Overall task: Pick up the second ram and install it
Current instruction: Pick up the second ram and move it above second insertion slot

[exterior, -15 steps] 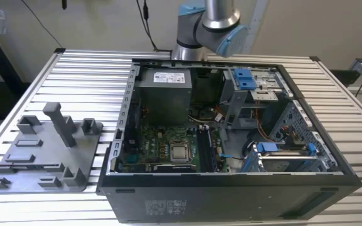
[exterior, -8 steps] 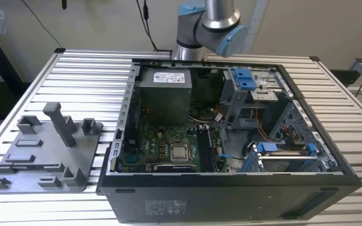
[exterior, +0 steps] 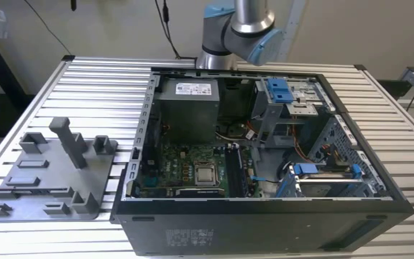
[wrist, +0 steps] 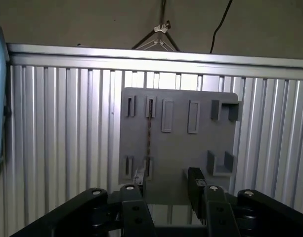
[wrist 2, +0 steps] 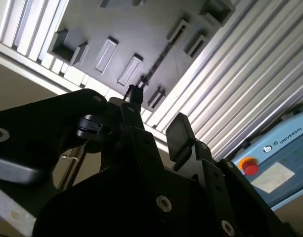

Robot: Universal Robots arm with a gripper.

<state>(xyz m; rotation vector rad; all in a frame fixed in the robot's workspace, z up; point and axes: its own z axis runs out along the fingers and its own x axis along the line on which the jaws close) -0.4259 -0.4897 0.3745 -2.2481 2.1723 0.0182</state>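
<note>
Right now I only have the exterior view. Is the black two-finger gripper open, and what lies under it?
Observer: Open. In the first wrist view the gripper hangs above the flat light grey plastic tray, with nothing between its fingers.
Operator: What sits on that tray?
Observer: The second ram, a thin dark memory stick, stands on edge across the tray's slots. It is not gripped.

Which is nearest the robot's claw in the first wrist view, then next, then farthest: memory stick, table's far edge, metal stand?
1. The memory stick, in the grey tray, just ahead of the gripper.
2. The table's far edge, beyond the tray.
3. The metal stand, off the table, past that edge.
</note>
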